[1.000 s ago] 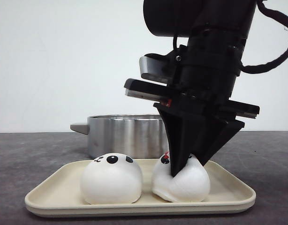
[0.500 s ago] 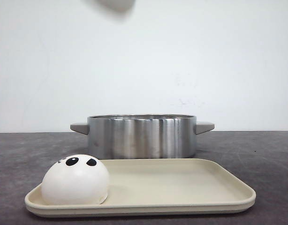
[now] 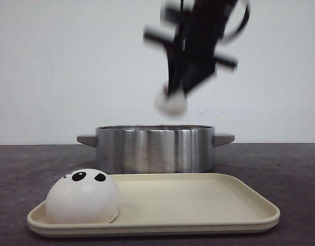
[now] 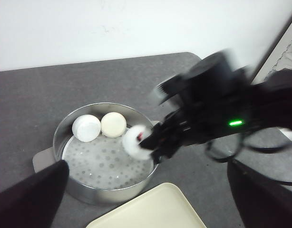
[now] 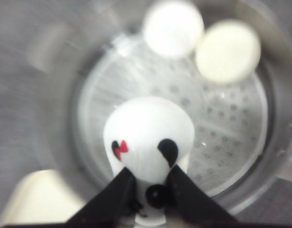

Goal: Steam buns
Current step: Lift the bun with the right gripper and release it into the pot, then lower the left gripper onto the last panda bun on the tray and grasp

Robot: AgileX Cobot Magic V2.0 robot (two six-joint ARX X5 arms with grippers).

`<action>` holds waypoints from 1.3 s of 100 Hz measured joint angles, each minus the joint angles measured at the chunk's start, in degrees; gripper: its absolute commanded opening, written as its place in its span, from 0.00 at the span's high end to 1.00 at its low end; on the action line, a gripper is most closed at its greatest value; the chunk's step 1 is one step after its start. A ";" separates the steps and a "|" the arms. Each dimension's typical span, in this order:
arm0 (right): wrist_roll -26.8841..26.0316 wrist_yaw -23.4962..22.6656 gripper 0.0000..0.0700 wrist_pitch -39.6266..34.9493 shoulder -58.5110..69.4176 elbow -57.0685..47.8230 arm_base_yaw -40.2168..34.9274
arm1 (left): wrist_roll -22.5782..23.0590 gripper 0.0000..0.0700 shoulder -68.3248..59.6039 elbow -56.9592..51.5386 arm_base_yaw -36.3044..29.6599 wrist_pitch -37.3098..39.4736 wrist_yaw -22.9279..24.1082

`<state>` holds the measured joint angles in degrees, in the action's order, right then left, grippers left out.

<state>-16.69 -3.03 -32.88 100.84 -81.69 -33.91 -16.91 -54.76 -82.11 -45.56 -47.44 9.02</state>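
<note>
The dark grey table [image 3: 291, 174] carries a stainless steel steamer pot [image 3: 155, 148] and, just in front, a beige tray [image 3: 198, 205].

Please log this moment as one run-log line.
right gripper: holds white panda bun over round steel steamer pot | in pot: two | on tray: one

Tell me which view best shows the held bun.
Right wrist view: the bun fills the centre, face visible, pinched by the right gripper over the pot. Front and left wrist views show only a blurred white lump.

bun [image 3: 82, 197] on tray [image 3: 198, 205], pot [image 3: 155, 148] behind
</note>
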 measured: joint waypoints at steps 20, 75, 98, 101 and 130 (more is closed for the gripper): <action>0.57 0.04 0.98 0.48 7.52 0.24 0.90 | -0.46 0.04 0.00 0.00 0.00 -0.13 0.00; 1.81 3.04 0.38 -0.28 7.54 -2.36 1.22 | -0.46 0.04 -0.17 0.00 0.00 -2.62 0.02; 1.88 1.05 0.97 -7.30 3.93 -13.88 1.60 | -0.68 0.04 -1.33 3.89 0.00 -5.49 0.02; 1.97 -0.04 1.00 -8.31 2.45 -14.93 1.42 | -0.98 0.04 -1.33 5.33 -0.02 -5.44 0.02; 4.76 2.10 0.98 -15.04 -16.79 -15.58 -6.36 | -8.57 0.04 -2.49 23.32 -0.96 -1.29 -7.15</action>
<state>-11.92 -0.93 -47.92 84.05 -97.27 -40.27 -25.47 -57.25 -58.78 -46.52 -48.73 1.87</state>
